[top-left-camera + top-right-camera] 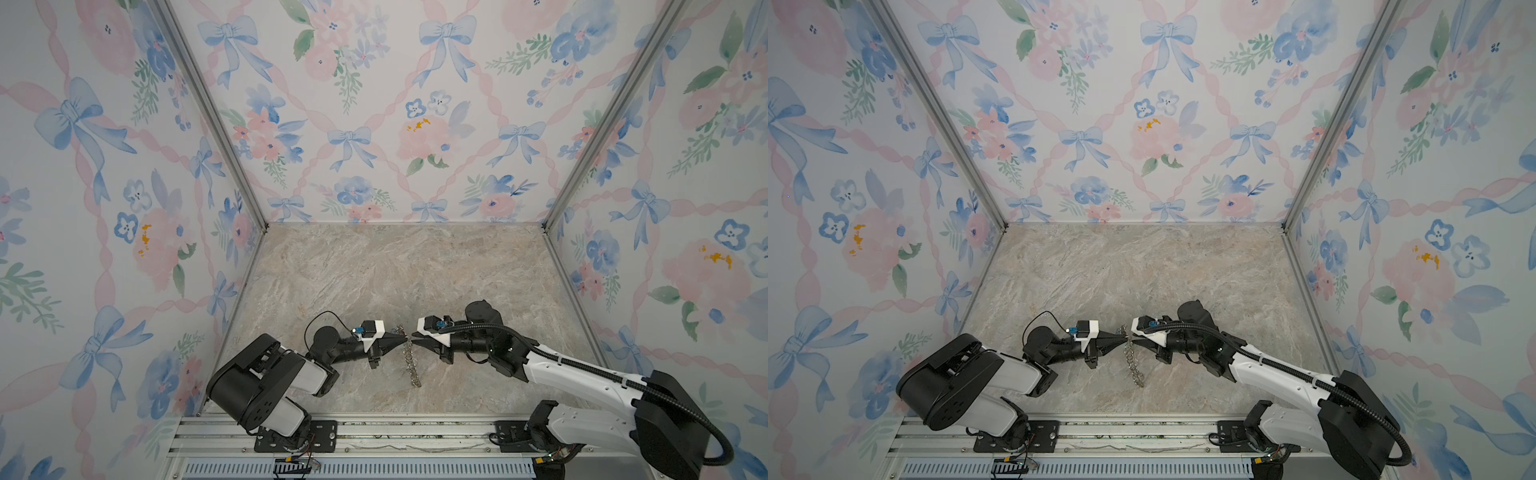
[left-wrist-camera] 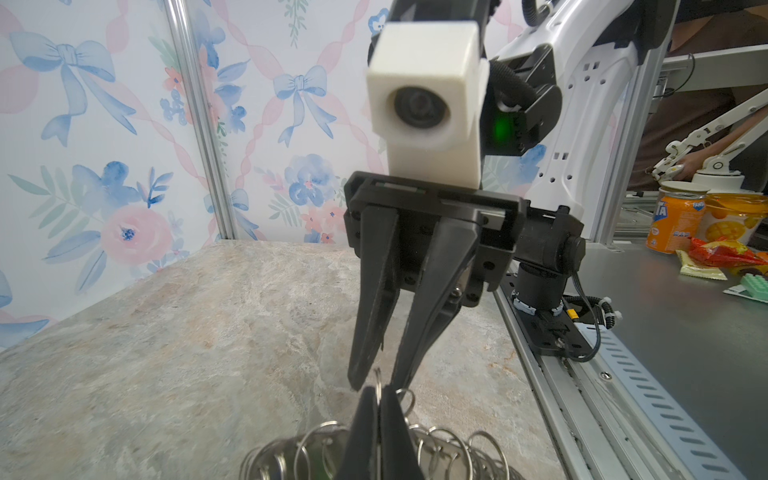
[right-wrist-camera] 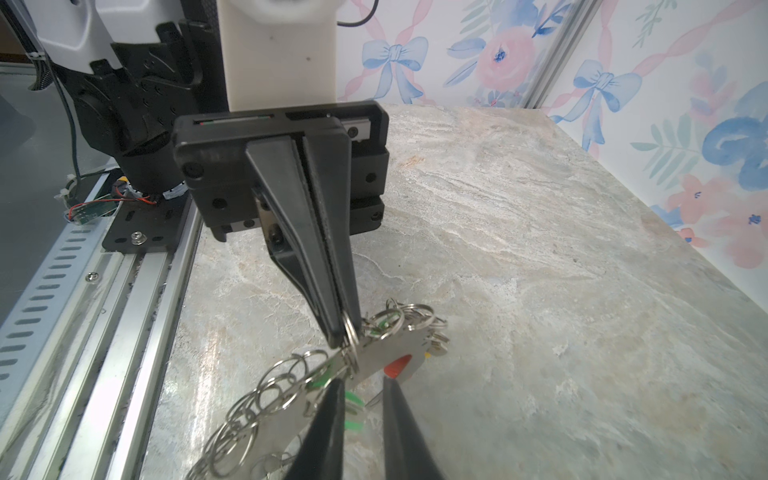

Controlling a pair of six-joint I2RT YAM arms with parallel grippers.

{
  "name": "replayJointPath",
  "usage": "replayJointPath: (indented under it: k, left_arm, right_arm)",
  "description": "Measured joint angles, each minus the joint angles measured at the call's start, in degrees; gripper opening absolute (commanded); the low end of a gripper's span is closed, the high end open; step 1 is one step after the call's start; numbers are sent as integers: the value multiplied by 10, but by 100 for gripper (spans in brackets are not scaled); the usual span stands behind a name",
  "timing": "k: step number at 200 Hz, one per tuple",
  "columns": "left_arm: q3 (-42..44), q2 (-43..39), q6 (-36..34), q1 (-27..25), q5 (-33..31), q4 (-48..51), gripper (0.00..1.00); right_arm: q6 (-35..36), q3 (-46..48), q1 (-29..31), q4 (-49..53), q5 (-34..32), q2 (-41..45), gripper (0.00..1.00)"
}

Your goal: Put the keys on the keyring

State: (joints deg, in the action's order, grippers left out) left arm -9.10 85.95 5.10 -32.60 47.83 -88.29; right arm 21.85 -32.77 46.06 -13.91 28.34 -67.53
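Note:
The keyring (image 1: 411, 365) hangs edge-on like a chain between the two grippers in both top views, its lower end above the marble floor (image 1: 374, 270). My left gripper (image 2: 378, 390) is shut on one silver wire ring at the keyring's rim, as the right wrist view also shows (image 3: 344, 337). My right gripper (image 3: 363, 382) faces it tip to tip, its jaws a little apart. In the right wrist view its fingers (image 3: 328, 415) straddle a green key (image 3: 353, 400) beside the grey plate (image 3: 382, 353). A red key head (image 3: 397, 365) and a yellow one (image 3: 427, 355) show at the plate.
Floral walls close in three sides. An aluminium rail (image 1: 374, 432) carrying both arm bases runs along the front edge. Outside the cell, the left wrist view shows an orange can (image 2: 673, 220) and snack packets (image 2: 723, 253).

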Motion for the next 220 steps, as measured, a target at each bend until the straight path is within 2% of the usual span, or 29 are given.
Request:
replayJointPath:
  k: [101, 182, 220]
  left_arm:
    - [0, 11, 0, -1, 26, -4, 0]
    - [0, 16, 0, -4, 33, -3, 0]
    - [0, 14, -6, -4, 32, 0, 0]
  right_arm:
    - [3, 0, 9, 1, 15, -11, 15]
    - [14, -12, 15, 30, 21, -16, 1]
    - [13, -35, 21, 76, -1, -14, 0]
